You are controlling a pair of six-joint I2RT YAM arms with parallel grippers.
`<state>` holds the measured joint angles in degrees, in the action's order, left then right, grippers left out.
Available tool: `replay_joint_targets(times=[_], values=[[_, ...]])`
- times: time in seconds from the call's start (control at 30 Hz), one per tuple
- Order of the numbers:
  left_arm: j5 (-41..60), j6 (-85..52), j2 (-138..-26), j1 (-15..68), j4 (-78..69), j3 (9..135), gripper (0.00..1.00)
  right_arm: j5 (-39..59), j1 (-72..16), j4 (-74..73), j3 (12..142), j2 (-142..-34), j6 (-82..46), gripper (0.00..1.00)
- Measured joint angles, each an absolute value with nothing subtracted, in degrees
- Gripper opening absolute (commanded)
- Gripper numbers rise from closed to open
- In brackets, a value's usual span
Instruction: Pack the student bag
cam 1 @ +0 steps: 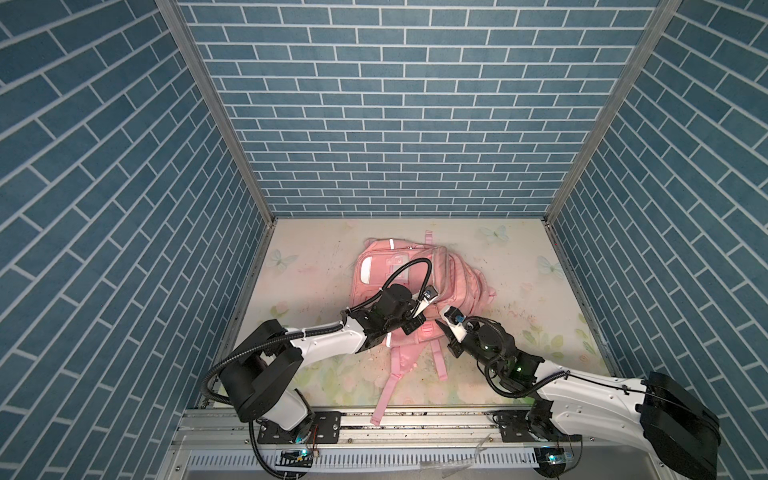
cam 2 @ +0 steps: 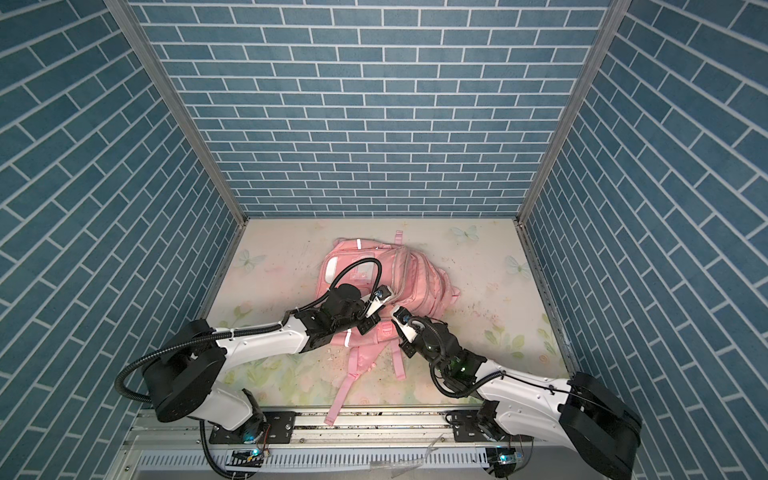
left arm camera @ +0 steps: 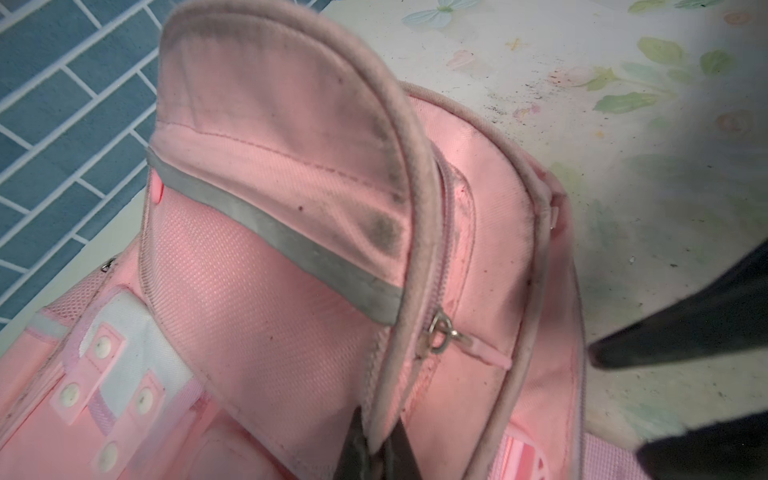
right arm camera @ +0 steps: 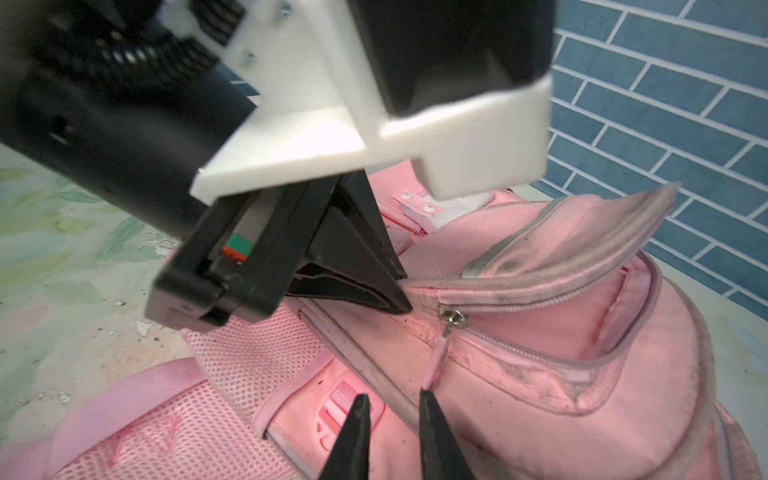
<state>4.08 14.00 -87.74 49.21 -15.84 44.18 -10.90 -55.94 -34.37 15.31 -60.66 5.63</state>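
Right wrist view | student bag [cam 1: 453,286] is laid flat on worktop [cam 1: 540,299], centre | pocket flap [right arm camera: 582,232] is clamped by left hand [right arm camera: 397,301] and held raised, so the mouth gapes | right hand [right arm camera: 392,401] is parted, empty, beside zip pull [right arm camera: 436,361], judged ready for grasping

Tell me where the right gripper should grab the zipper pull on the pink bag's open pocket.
Pinch the pink fabric tab hanging off the metal slider, near its free end, coming from the strap end of the student bag. It's a flat strip pointing at the right gripper, and the left gripper pins the pocket flap beside it.
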Motion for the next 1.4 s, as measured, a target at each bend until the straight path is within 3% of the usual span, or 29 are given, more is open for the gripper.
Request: replay_joint_targets(times=[0.57, 0.97, 1.23, 1.4], values=[[4.16, 12.21, -87.88, 49.8, -15.31, 44.36, 0.0, -15.07, -55.99, -50.83, 12.51, -72.69, 6.7, 0.24], [3.99, 12.23, -87.74, 49.84, -15.81, 44.07, 0.0, -21.06, -56.31, -54.81, 14.13, -76.38, 6.26, 0.0], [3.51, 12.53, -86.19, 50.04, -16.58, 43.03, 0.0, -21.34, -56.58, -50.09, 13.26, -69.34, 6.28, 0.0], [4.51, 12.62, -85.41, 50.19, -14.74, 42.72, 0.0, -21.58, -55.37, -48.18, 12.73, -66.08, 6.61, 0.13]])
